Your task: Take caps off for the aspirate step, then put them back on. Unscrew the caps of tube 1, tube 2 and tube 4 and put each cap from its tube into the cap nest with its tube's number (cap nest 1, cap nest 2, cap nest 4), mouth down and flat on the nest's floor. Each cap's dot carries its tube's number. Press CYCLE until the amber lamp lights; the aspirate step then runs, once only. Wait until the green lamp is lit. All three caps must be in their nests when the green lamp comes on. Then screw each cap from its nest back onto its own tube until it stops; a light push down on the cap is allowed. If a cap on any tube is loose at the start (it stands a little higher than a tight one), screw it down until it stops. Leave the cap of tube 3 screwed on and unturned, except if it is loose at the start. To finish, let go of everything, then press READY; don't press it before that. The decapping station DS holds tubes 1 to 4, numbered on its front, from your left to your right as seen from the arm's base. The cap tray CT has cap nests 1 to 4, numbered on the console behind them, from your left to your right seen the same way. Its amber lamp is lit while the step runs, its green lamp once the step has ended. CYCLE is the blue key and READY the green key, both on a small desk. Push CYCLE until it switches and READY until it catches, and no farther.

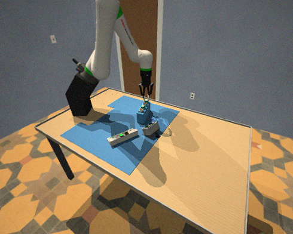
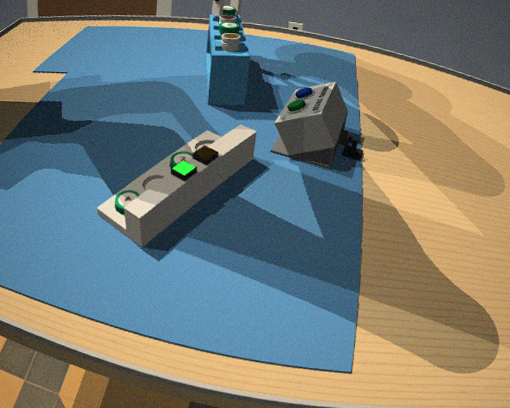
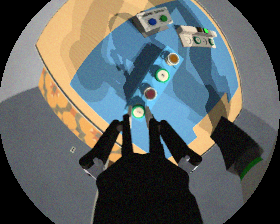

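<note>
Gripping green cap, white dot, end effector clamped.

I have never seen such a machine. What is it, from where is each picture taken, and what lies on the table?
It is one white robot arm with a two-finger gripper. One camera looks down from high up, one from the table's side, and one sits on the wrist. On a blue mat stand a blue tube block, a grey cap tray with a green lamp lit, and a small desk with two keys. The gripper is closed on the end tube's cap.
</note>
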Controlling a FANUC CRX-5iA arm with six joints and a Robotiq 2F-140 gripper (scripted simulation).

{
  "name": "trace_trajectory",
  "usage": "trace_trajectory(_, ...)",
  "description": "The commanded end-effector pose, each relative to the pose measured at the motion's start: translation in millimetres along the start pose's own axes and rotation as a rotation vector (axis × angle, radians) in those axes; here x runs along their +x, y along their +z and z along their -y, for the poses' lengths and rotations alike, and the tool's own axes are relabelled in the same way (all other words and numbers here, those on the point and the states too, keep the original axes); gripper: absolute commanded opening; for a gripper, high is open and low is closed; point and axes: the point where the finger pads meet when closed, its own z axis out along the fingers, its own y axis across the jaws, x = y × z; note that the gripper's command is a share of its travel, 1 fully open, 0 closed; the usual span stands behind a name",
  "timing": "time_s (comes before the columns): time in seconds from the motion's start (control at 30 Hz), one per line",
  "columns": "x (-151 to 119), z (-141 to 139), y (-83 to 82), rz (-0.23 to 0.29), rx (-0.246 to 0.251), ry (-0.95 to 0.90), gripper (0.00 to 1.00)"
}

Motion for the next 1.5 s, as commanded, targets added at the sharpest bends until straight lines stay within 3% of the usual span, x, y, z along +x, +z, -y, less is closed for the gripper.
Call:
trace_trajectory(0.0, 0.3, 0.2, -0.1, 0.001, 0.0, 0.0, 0.0)
trace_trajectory(0.17, 0.3, 0.2, -0.1, 0.001, 0.0, 0.0, 0.0)
trace_trajectory(0.6, 0.3, 0.2, 0.6, 0.001, -0.001, 0.65, 0.0)
trace_trajectory(0.67, 0.3, 0.2, 0.6, 0.001, -0.001, 0.65, 0.0)
trace_trajectory(0.93, 0.3, 0.2, 1.0, 0.0, -0.001, 1.047, 0.0)
trace_trajectory(1.23, 0.3, 0.2, 1.0, 0.0, -0.001, 1.047, 0.0)
trace_trajectory(1.27, 0.3, 0.2, 1.0, 0.0, -0.001, 1.047, 0.35)
trace_trajectory(1.47, 0.3, 0.2, 1.0, 0.0, -0.001, 1.047, 0.35)
